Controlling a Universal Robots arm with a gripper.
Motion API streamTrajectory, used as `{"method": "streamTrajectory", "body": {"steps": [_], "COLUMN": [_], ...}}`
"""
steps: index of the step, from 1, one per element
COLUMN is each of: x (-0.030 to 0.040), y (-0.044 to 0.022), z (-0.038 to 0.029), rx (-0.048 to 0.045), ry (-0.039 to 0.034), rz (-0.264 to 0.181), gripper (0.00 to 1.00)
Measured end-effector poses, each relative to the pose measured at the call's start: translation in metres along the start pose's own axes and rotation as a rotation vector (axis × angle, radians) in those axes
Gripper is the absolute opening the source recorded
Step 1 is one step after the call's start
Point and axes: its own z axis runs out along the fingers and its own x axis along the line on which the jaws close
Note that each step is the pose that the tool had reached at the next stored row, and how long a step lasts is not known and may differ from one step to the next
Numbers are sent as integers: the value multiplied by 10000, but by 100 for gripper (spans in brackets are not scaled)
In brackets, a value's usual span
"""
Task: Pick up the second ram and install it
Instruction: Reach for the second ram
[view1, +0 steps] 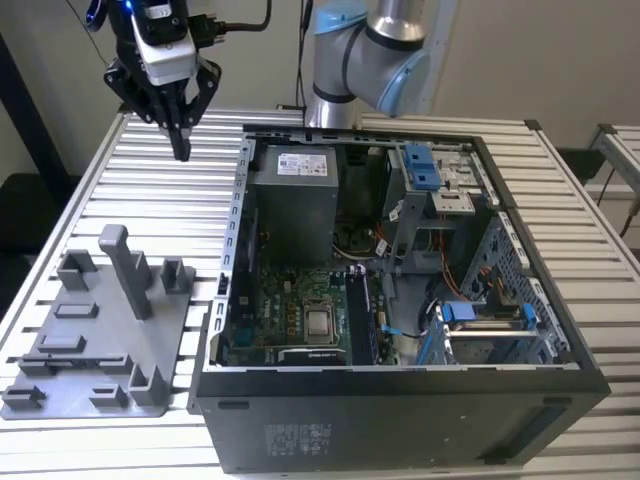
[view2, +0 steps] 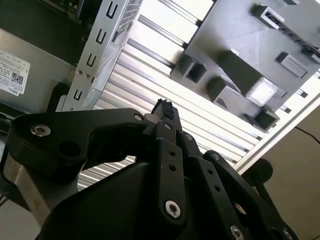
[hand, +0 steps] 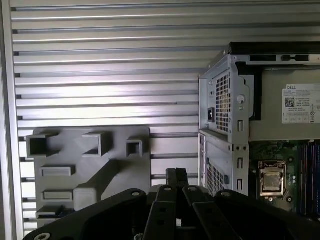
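Note:
My gripper (view1: 181, 150) hangs high over the slatted table near the exterior view's left, fingers pressed together and pointing down, with nothing between them. Both wrist views show its black fingertips (view2: 162, 106) (hand: 176, 175) closed and bare. Below it lies the grey holder tray (view1: 90, 350) with its upright post (view1: 125, 265); a thin dark stick lies in a holder on it. In the open computer case (view1: 240, 200), a long dark narrow strip (view1: 360, 318) stands in the slots beside the processor (view1: 322, 322). I cannot tell whether that strip is the second ram.
The power supply (view1: 295, 200) fills the case's back corner, and blue drive brackets (view1: 425, 165) sit toward the exterior view's right. The arm's base (view1: 370, 50) stands behind the case. The case wall (hand: 225, 125) rises close beside the tray (hand: 95, 165).

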Motion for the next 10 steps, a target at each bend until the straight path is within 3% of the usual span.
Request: {"method": "streamTrajectory", "body": {"steps": [3, 10], "x": [77, 344], "y": [-3, -15], "z": [3, 9], "rx": [0, 0], "ry": [0, 0], "rz": [0, 0], "gripper": [11, 11]}}
